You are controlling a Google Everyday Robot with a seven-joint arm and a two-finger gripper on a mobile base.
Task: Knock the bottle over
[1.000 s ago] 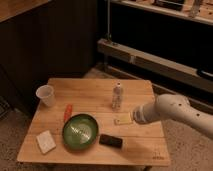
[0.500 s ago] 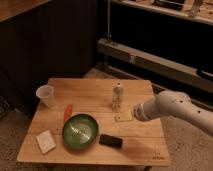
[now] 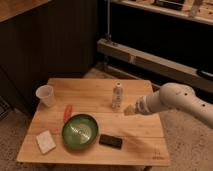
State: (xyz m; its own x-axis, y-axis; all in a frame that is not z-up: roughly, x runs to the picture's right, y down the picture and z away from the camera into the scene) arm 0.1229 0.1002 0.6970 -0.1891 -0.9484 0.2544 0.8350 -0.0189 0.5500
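The bottle is slim, pale and translucent with a white cap. It stands upright near the middle of the wooden table, towards the back. My gripper is at the end of the white arm that reaches in from the right. It hovers well above the table just right of and in front of the bottle. I see no contact between them.
A translucent white cup stands at the table's left edge. A green bowl sits front centre, a red-orange object behind it, a white sponge at front left, a black flat device right of the bowl.
My gripper has moved up a little. The bottle still stands upright in the same place.
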